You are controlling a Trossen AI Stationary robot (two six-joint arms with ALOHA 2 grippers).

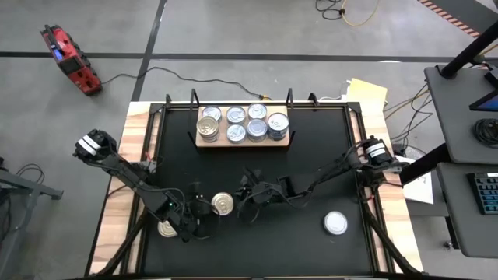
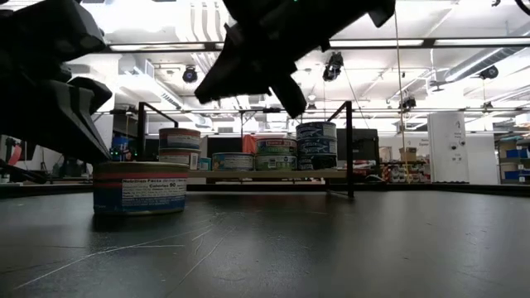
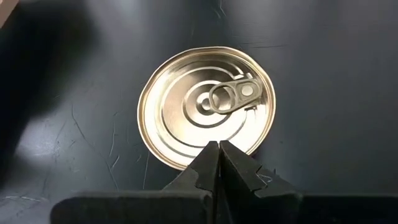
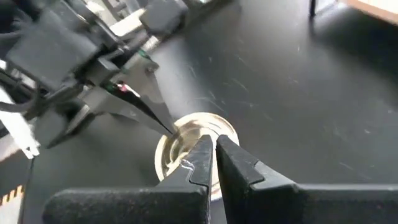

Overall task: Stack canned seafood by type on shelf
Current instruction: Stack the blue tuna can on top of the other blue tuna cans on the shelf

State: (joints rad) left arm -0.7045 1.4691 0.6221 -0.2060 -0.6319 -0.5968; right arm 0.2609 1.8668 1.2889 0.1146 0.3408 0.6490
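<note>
Shelf point(image 1: 204, 142): about seven tins point(image 1: 246, 123) are stocked, some stacked. Three tins are left off the shelf on the bench point(image 1: 311, 179): gold-topped tin point(image 1: 222, 204), second tin point(image 1: 166, 228), white-topped tin point(image 1: 335, 223). Left claw point(image 1: 201, 208) and right claw point(image 1: 243, 194), flanking the gold-topped tin, are clenched and empty.

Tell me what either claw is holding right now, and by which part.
Nothing. The left claw is shut and empty above a gold-topped can; the right claw is shut and empty too.
</note>
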